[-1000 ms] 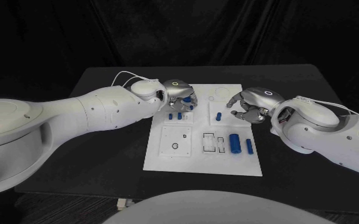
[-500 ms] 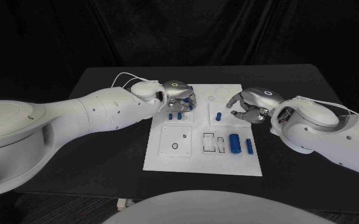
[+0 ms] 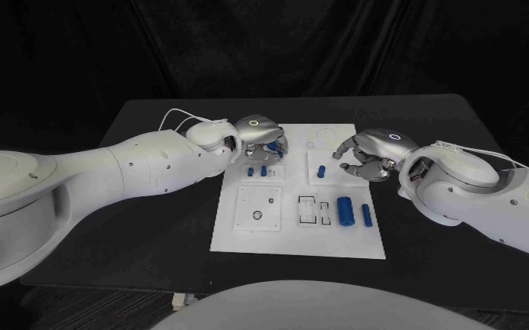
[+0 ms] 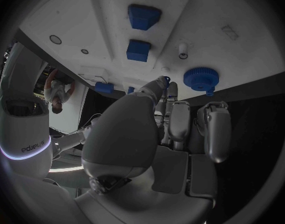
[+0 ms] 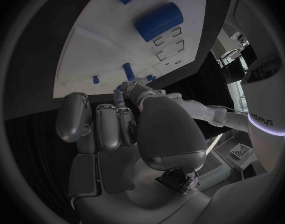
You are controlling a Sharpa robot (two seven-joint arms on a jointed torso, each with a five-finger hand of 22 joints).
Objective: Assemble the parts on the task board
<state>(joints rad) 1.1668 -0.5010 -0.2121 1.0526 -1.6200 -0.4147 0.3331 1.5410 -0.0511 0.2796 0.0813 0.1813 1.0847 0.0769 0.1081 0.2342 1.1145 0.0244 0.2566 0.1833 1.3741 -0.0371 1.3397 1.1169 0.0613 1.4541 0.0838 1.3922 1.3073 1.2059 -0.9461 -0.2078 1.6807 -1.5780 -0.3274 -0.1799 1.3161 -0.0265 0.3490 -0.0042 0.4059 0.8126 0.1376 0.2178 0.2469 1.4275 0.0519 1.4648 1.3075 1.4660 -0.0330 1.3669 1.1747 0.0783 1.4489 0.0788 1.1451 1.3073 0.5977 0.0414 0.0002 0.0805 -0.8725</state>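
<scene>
Two silver hands over the white rectangular task board (image 3: pixel 297 242) on the black tabletop (image 3: pixel 165 215). Left hand (image 3: pixel 262 137): fingers curled beside the blue toothed gear (image 4: pixel 201 78), hold indeterminate. Right hand (image 3: pixel 369 154): fingers curled, apparently empty. Advice: lower the gear level, seat gently.

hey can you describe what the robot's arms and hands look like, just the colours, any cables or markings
Both arms are smooth, glossy white shells with rounded segments. Each ends in a silver metallic hand: the left hand has a domed back carrying a small glowing ring, and the right hand has the same domed silver back. A thin white cable loops near each wrist. The wrist views show segmented silver fingers with darker pads.
</scene>
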